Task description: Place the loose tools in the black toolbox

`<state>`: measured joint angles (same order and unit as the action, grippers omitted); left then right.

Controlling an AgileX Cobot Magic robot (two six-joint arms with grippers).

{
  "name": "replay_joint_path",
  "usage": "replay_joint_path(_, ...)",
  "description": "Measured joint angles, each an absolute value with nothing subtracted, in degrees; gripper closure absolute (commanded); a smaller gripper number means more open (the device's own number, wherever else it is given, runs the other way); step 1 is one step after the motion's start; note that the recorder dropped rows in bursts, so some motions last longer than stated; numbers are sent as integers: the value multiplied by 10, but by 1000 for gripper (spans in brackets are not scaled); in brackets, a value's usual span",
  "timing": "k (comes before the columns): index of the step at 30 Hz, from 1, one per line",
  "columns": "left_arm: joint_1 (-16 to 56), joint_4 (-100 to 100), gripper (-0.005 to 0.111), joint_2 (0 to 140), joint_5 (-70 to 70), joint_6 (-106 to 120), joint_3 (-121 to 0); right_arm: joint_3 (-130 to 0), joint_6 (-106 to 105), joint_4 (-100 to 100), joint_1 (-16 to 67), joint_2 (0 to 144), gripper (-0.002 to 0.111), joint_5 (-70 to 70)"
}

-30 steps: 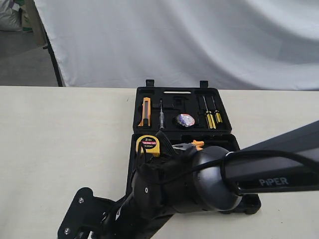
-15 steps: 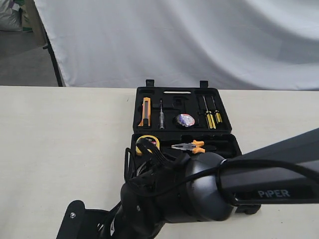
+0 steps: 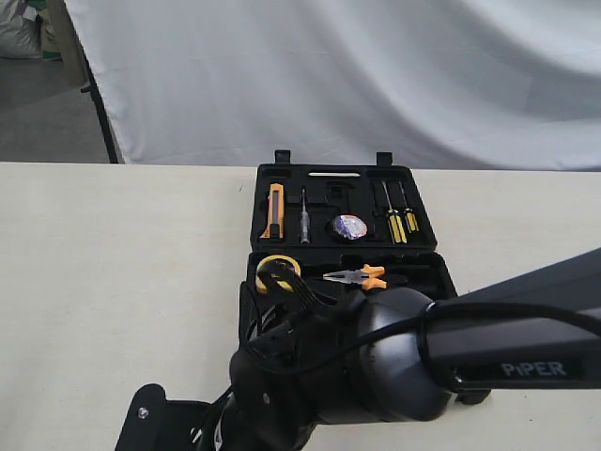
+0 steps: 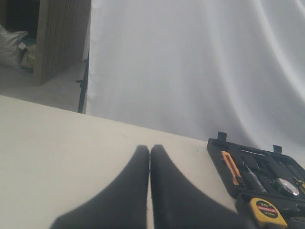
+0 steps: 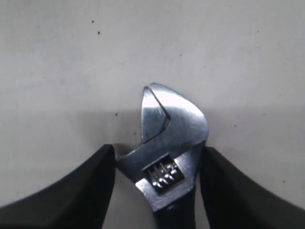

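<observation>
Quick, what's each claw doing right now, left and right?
Left claw: closed, holding nothing.
Right claw: closed on the head of the silver adjustable wrench.

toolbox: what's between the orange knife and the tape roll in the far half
A slim silver screwdriver lies between the orange knife and the tape roll in the toolbox's far half; the exterior view shows it.
</observation>
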<state>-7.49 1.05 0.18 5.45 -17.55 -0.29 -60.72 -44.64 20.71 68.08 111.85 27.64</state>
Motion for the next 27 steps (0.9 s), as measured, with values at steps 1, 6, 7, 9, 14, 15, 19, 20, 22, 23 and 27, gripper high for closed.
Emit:
replay_joint_path(1,-75,11,106,2,54,-175,-3,-605,-445,201,681,1115,109,286)
replay_joint_path(6,-75,11,106,2,54,-175,-3,-601,-400,156,681,1088,109,315)
replay_joint_path(7,-75,11,106,2,54,-175,-3,-600,-386,136,681,1080,109,316)
replay_joint_path(9,-75,11,106,2,54,-175,-3,-601,-350,104,682,1064,109,318)
replay_joint_path(14,-75,11,106,2,54,-175,-3,-601,-288,41,682,1052,109,321)
replay_joint_path(15,-75,11,106,2,54,-175,-3,-601,-285,38,682,1053,109,321)
replay_joint_path(19,-75,11,106,2,54,-175,-3,-601,-267,35,682,1053,109,320)
replay_joint_path(20,-75,11,106,2,54,-175,-3,-601,-264,35,682,1053,109,320)
replay_joint_path(22,-75,11,106,2,54,-175,-3,-601,-263,35,682,1053,109,320)
replay_joint_path(23,-75,11,106,2,54,-175,-3,-601,-261,35,682,1053,109,320)
replay_joint_path(27,-75,11,106,2,54,-175,-3,-601,-259,34,682,1053,109,320)
